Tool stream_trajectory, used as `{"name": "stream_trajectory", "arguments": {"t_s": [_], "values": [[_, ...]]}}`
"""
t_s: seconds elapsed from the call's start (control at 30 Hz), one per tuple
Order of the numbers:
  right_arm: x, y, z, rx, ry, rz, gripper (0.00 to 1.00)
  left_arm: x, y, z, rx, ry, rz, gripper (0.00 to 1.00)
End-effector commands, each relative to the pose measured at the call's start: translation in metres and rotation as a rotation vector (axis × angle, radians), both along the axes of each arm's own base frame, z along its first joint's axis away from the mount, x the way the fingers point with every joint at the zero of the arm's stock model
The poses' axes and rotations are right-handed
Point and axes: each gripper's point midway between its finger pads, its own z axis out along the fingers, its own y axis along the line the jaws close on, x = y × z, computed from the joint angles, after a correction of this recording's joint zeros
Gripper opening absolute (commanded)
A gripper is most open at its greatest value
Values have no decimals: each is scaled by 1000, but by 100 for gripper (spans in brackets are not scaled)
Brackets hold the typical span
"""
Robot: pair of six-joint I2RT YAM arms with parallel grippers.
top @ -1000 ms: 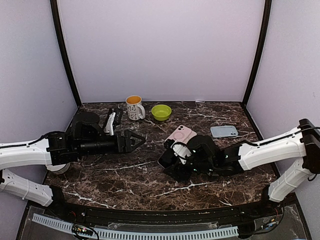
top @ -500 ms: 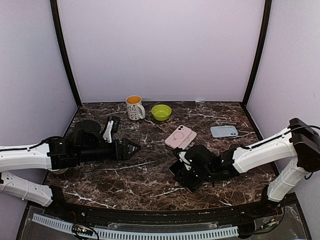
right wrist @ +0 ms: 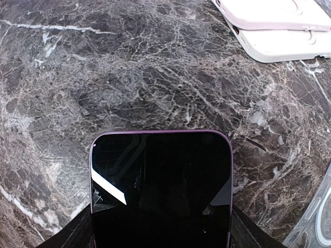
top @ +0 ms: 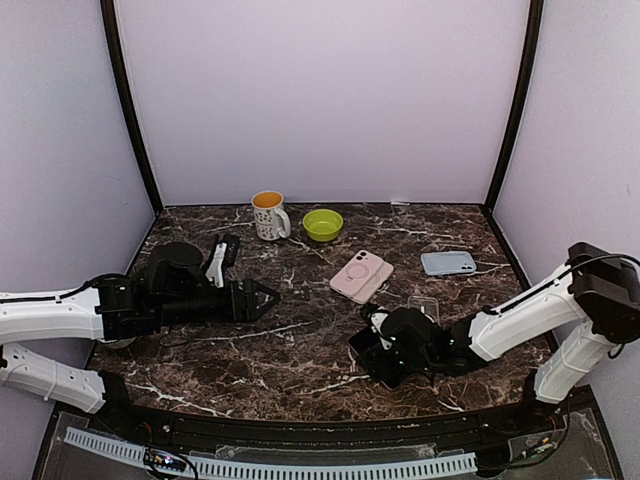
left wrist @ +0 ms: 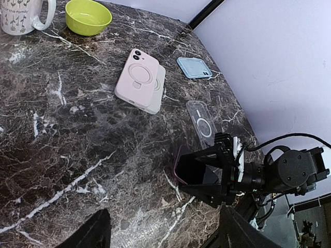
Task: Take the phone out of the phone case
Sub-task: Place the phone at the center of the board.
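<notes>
The right arm has come down. Right end effector [top: 375, 355] is clamped on the phone [right wrist: 160, 191] near the front of the surface [top: 300, 350], beside the clear case [left wrist: 202, 123]; left end effector [top: 265, 296] stands apart, empty.

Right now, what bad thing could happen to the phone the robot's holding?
The phone is pinched only by its edges in the right gripper; it could slip and hit the hard marble table. The clear case lies close beside that arm, so a swing could knock it away.
</notes>
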Motion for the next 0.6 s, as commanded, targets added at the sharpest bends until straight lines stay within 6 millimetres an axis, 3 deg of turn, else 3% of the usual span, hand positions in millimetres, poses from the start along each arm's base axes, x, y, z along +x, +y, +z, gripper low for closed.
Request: {"name": "stream_trajectory", "arguments": {"t_s": [0.0, 0.4, 0.57], "values": [[5, 2, 8, 91, -39, -50, 75, 2, 3, -7, 33, -17, 1, 74], [11, -1, 28, 143, -83, -86, 90, 14, -4, -18, 182, -136, -60, 79], [19, -10, 59, 174, -142, -140, 97, 35, -17, -26, 340, -219, -100, 82]]}}
